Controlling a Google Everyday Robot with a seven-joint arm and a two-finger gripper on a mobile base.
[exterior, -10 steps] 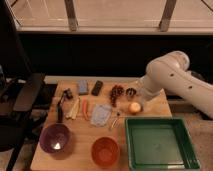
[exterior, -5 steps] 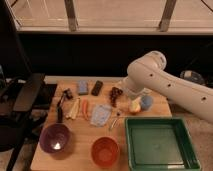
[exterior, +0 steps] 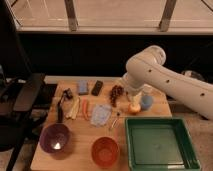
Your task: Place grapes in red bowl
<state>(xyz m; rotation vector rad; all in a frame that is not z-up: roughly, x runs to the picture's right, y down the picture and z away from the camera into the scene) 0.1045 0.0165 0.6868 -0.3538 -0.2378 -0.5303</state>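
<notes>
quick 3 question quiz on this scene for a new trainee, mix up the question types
1. Fill in: the red bowl stands between the purple bowl and the ____.
2. The end effector is: A inside the purple bowl; B well above the grapes and the apple; C over the red bowl.
3. True or false: the grapes are in the red bowl.

Key: 1 green tray; 2 B; 3 false.

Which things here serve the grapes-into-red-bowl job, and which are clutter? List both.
Job: grapes, red bowl, gripper well above the apple.
Clutter: apple, purple bowl, green tray, black phone, blue cup.
</notes>
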